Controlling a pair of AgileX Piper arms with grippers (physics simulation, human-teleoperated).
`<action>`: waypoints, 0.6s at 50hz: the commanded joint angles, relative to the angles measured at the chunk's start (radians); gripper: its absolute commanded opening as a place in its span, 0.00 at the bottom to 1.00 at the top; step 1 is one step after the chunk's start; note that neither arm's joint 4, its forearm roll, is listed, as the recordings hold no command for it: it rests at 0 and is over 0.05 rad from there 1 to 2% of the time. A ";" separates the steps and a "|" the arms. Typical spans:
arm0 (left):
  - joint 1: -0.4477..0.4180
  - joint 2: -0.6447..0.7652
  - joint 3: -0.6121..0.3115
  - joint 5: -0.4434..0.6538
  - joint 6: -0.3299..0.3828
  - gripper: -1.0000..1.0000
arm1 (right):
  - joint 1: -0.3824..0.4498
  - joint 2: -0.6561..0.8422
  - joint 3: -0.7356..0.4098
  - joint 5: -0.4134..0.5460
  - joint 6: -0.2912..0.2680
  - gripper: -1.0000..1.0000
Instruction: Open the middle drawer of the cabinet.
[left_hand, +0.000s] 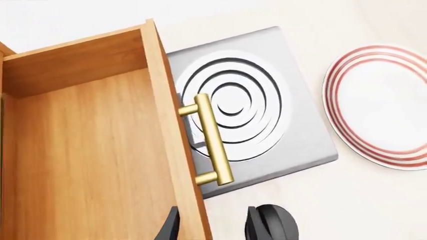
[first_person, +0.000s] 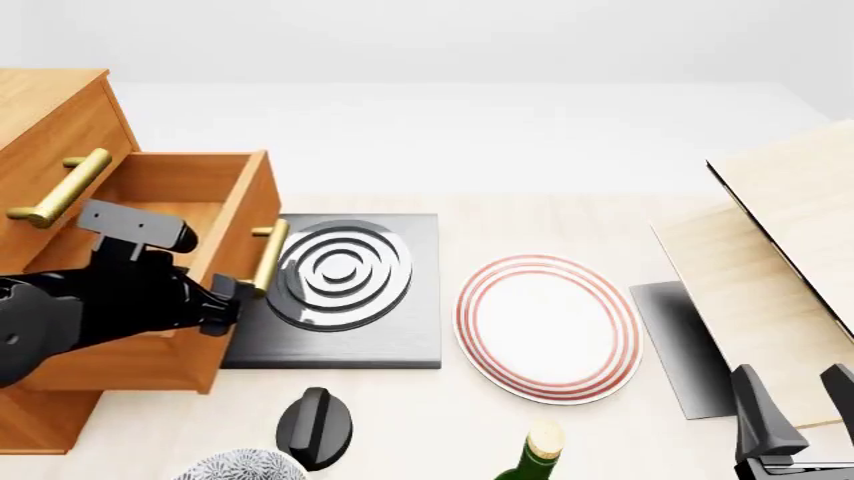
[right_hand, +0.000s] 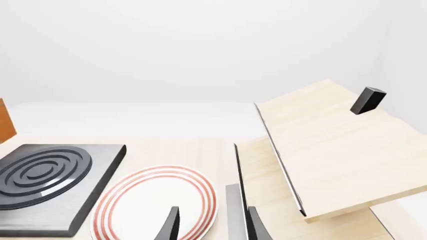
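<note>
Drawer first: the middle drawer (first_person: 200, 220) stands pulled well out of the cabinet (first_person: 54, 130), its bare wooden inside showing, and its brass bar handle (first_person: 271, 256) hangs over the near edge of the dark hob plate (first_person: 387, 330) with the silver rings. No brand, label or writing can be read on anything I see. My left gripper (first_person: 220, 300) sits just at the drawer's front board, below the handle; in my left wrist view the two fingertips (left_hand: 267, 225) stand apart, one on each side of the front board, clenching nothing, and the handle (left_hand: 213, 145) lies just ahead of them. The upper drawer's handle (first_person: 60, 190) shows above my arm. Right of the hob lies a white plate (first_person: 547, 325) with red rings. Nearer me stand a black knob-like thing (first_person: 316, 428) and a green bottle's top (first_person: 534, 455). My right gripper (first_person: 798, 405) hovers well apart at the right, fingers spread and empty, beside the pale wooden board (first_person: 787, 220).
</note>
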 joint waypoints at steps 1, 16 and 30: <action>-0.046 -0.054 -0.023 0.025 -0.005 1.00 | 0.000 0.000 0.000 0.000 0.000 1.00; -0.060 -0.040 -0.029 0.018 -0.006 1.00 | 0.000 0.000 0.000 0.000 0.000 1.00; -0.078 -0.039 -0.032 0.020 -0.008 1.00 | 0.000 0.000 0.000 0.000 0.000 1.00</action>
